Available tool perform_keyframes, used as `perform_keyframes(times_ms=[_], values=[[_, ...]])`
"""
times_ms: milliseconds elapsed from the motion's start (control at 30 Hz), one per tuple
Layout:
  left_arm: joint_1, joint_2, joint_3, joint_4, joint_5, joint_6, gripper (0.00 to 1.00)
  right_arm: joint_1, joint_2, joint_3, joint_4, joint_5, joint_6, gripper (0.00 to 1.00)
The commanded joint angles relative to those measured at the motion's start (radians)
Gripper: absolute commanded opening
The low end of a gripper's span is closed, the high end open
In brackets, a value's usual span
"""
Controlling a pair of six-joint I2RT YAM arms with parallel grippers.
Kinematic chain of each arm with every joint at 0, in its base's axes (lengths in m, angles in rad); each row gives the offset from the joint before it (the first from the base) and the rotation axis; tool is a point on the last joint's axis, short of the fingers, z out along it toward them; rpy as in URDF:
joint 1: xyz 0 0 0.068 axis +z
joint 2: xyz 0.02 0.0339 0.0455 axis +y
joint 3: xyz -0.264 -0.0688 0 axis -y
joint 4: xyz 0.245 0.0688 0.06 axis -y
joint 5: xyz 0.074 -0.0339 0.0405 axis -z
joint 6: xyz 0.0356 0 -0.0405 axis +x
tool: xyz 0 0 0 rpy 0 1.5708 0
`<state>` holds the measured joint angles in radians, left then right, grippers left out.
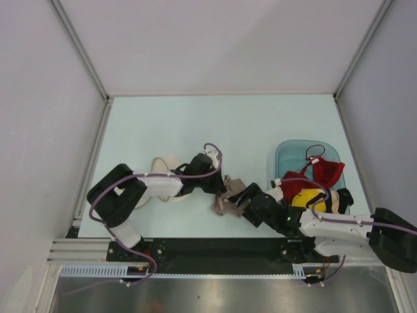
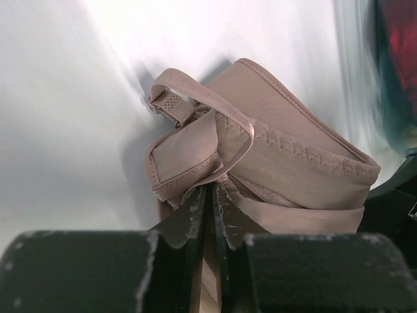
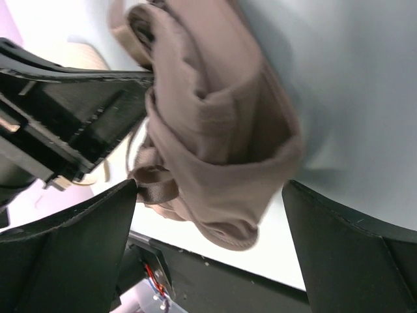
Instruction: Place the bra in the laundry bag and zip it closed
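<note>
Surface point(image 1: 169, 124): pale blue-green and flat, enclosed on three sides by plain light walls point(image 1: 215, 39) with metal corner posts point(image 1: 88, 59).

The bra point(image 1: 229, 197) is bunched up near the front edge of the surface, between the two arms.

Left pincer point(image 2: 208, 205): clenched on a fold of the bra.

Right pincer point(image 3: 210, 189): released, with its fingers spread to either side of the bra.

The laundry bag point(image 1: 166, 164) lies on the surface, partly hidden by the left arm and apart from the bra.

A teal basket point(image 1: 287, 153) at the right side holds a red bra point(image 1: 326, 171) and a yellow-and-black garment point(image 1: 313, 199).
</note>
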<state>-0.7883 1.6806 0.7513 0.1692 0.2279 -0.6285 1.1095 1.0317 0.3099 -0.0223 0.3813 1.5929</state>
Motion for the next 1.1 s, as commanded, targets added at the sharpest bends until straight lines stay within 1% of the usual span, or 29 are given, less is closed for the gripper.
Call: perform_keyframes(times_ms=[0, 200, 367, 500, 567, 633, 667, 700, 767, 800, 867, 900, 967, 1000, 1067], values=[[0.008, 0.030, -0.030, -0.037, -0.006, 0.007, 0.13, 0.004, 0.025, -0.015, 0.142, 0.099, -0.054, 1.00], [0.009, 0.024, -0.033, -0.037, -0.001, 0.006, 0.13, -0.016, 0.111, -0.029, 0.298, 0.087, -0.114, 1.00], [0.009, 0.018, -0.036, -0.037, -0.001, 0.006, 0.13, -0.014, 0.195, -0.038, 0.383, 0.106, -0.151, 1.00], [0.009, 0.007, -0.043, -0.042, -0.004, 0.007, 0.13, -0.011, 0.231, -0.064, 0.439, 0.140, -0.160, 1.00], [0.009, -0.001, -0.044, -0.045, -0.007, 0.007, 0.13, -0.013, 0.234, -0.066, 0.441, 0.143, -0.175, 0.96], [0.009, -0.021, -0.043, -0.057, -0.012, 0.009, 0.14, -0.004, 0.231, -0.065, 0.438, 0.162, -0.192, 0.86], [0.009, -0.027, -0.043, -0.062, -0.021, 0.010, 0.15, -0.004, 0.229, -0.065, 0.430, 0.166, -0.197, 0.78], [0.009, -0.033, -0.037, -0.068, -0.024, 0.012, 0.16, -0.002, 0.228, -0.065, 0.426, 0.172, -0.201, 0.64], [0.009, -0.053, -0.036, -0.080, -0.028, 0.013, 0.18, -0.002, 0.228, -0.069, 0.429, 0.180, -0.206, 0.60], [0.009, -0.059, -0.033, -0.086, -0.033, 0.013, 0.21, -0.002, 0.231, -0.071, 0.430, 0.183, -0.212, 0.51], [0.009, -0.090, -0.032, -0.108, -0.045, 0.016, 0.27, -0.005, 0.232, -0.074, 0.430, 0.180, -0.212, 0.42], [0.011, -0.102, -0.024, -0.117, -0.048, 0.019, 0.33, -0.005, 0.231, -0.075, 0.430, 0.177, -0.214, 0.33], [0.012, -0.160, -0.010, -0.161, -0.051, 0.035, 0.39, -0.005, 0.228, -0.084, 0.432, 0.172, -0.217, 0.28], [0.015, -0.188, 0.011, -0.198, -0.061, 0.041, 0.45, -0.004, 0.223, -0.086, 0.432, 0.168, -0.226, 0.22], [0.018, -0.241, 0.037, -0.246, -0.064, 0.061, 0.50, -0.005, 0.206, -0.091, 0.423, 0.162, -0.252, 0.16]])
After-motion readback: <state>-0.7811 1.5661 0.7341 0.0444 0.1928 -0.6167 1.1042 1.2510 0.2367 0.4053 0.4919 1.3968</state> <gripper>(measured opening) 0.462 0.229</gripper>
